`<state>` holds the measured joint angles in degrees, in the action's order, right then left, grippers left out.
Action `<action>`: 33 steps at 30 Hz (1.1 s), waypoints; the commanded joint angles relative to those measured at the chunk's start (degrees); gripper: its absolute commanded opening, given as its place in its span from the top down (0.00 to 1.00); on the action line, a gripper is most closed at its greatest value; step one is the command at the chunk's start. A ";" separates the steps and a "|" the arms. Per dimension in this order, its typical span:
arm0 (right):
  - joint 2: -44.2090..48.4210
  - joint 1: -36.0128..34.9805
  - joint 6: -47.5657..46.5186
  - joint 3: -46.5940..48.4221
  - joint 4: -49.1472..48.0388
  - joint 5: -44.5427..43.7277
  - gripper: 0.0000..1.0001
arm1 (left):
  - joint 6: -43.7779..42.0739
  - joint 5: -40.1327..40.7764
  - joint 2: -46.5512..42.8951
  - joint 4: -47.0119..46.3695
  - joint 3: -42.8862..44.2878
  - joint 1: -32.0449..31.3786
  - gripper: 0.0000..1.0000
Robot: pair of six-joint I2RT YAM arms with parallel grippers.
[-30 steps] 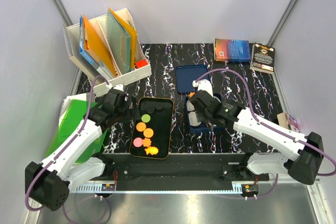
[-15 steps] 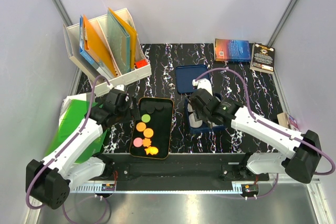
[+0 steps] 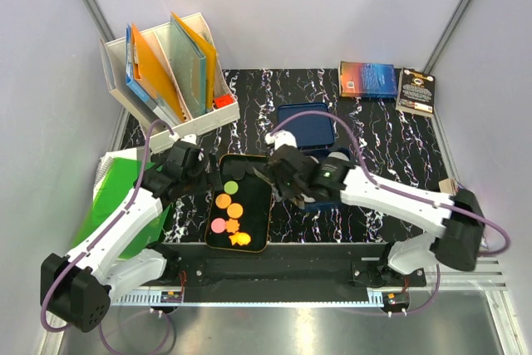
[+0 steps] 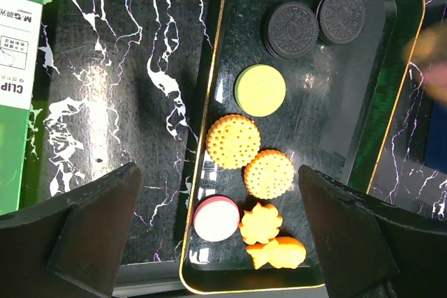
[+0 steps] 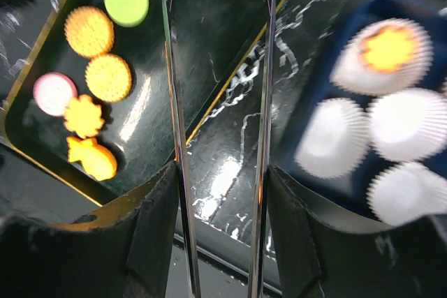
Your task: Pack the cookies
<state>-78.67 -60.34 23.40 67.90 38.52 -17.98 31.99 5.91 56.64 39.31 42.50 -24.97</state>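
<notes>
The cookies lie on a black gold-rimmed tray (image 4: 335, 102): two dark ones (image 4: 293, 29), a green one (image 4: 260, 90), two round orange ones (image 4: 232, 142), a pink one (image 4: 216, 218) and two shaped orange ones (image 4: 260, 223). My left gripper (image 4: 218, 193) hangs open above the tray's left rim. Metal tongs (image 5: 174, 102) sit between the fingers of my right gripper (image 5: 220, 193), which is partly open around them; their blades reach over the tray's right rim (image 5: 230, 78). One orange cookie (image 5: 388, 47) sits in a white liner in the blue box (image 5: 314, 82).
Several white liners (image 5: 328, 137) fill the blue box; its lid (image 3: 306, 122) lies behind it. A file rack (image 3: 170, 68) stands at the back left, a green box (image 3: 116, 197) at the left and two books (image 3: 368, 79) at the back right.
My right arm has swung left with the tongs, from over the blue box to the tray's right rim. The left arm has stayed still.
</notes>
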 commanded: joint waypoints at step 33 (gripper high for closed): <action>-17.48 1.19 -0.46 4.00 -6.18 -0.22 0.46 | 0.36 -0.73 -0.92 -1.52 -0.49 -0.52 0.01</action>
<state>-96.44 -59.72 22.15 70.54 33.67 -17.02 32.01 5.91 55.61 39.33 41.74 -25.23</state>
